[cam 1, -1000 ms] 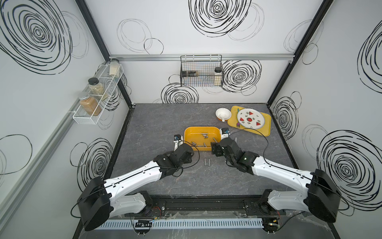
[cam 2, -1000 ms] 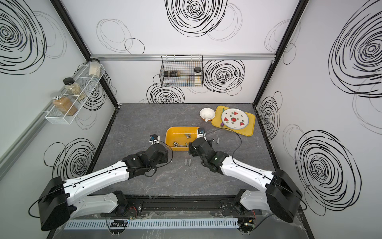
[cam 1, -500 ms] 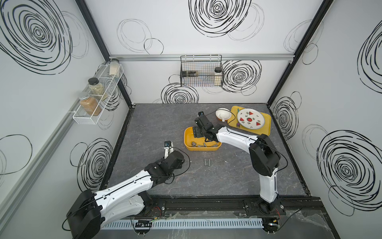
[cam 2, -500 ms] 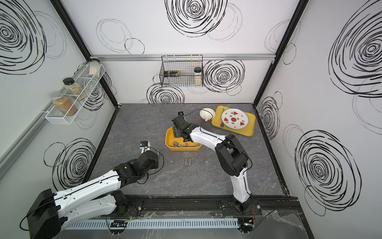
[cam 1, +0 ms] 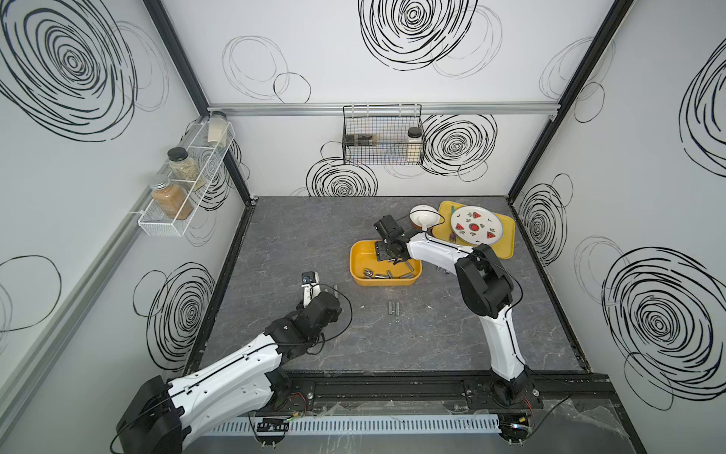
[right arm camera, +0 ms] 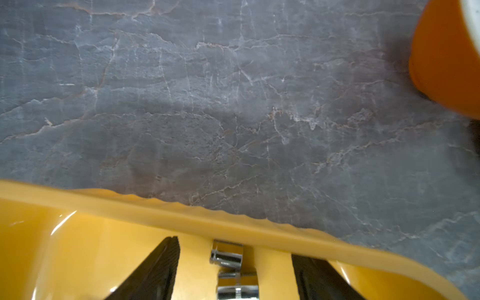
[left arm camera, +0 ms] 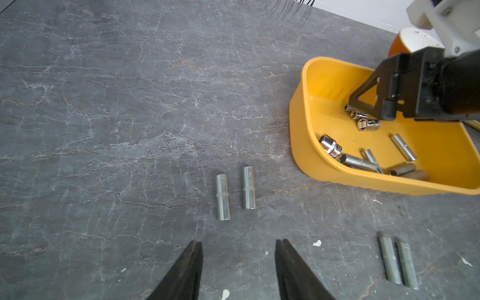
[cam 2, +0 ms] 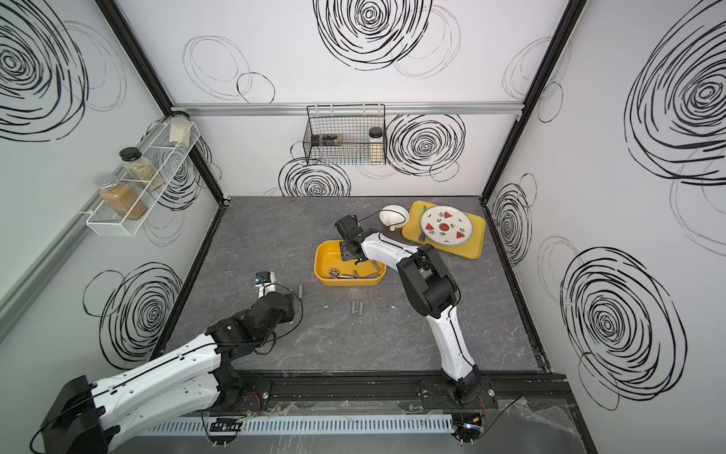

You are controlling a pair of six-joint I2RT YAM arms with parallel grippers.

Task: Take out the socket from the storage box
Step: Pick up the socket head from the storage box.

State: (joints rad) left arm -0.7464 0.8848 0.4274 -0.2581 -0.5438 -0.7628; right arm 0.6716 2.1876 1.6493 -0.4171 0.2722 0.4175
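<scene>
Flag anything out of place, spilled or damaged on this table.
Nothing stands out. The sockets outside the storage box lie in tidy parallel pairs; only a few small white flecks dot the table near them.

Your deep yellow-orange plastic storage box stands upright on the grey stone-look table, near the centre in both top views. It is a rectangular tub with rounded corners and a slightly wavy rim.

Loose steel sockets lie flat inside it, most along the wall nearest the robot's base:
- a stubby chrome socket
- long slim silver sockets
- two darker tubes

Several short chrome sockets, perhaps three, sit against another wall, though they're partly hidden.

Outside the box, one pair of long silver sockets lies side by side. A second pair lies parallel, in front of the box.
</scene>
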